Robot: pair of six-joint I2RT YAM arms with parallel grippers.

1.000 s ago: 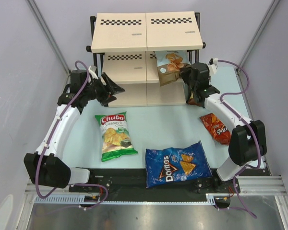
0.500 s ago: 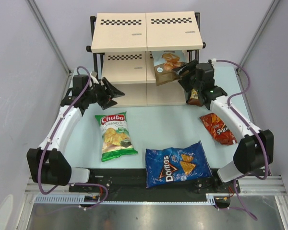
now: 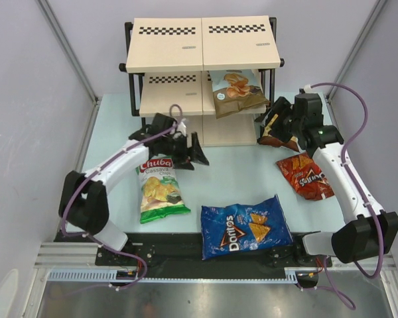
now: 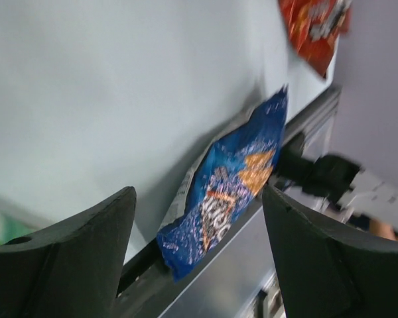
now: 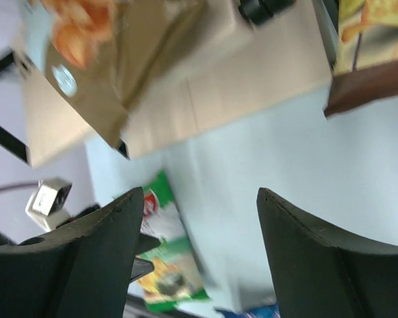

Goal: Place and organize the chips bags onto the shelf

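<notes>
Pale chips bag (image 3: 235,91): leaning on shelf (image 3: 186,50), middle board.
Left gripper (image 3: 198,154): spread, empty, for my next pick.
Right gripper (image 3: 273,119): spread, empty.

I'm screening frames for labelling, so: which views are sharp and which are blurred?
Top external: sharp, evenly lit, the print on the blue Doritos bag readable. Left wrist: motion-smeared, the red Doritos bag at the top edge just a blur. Right wrist: also smeared, the green-white Chuba bag and the shelf boards soft-edged.
</notes>
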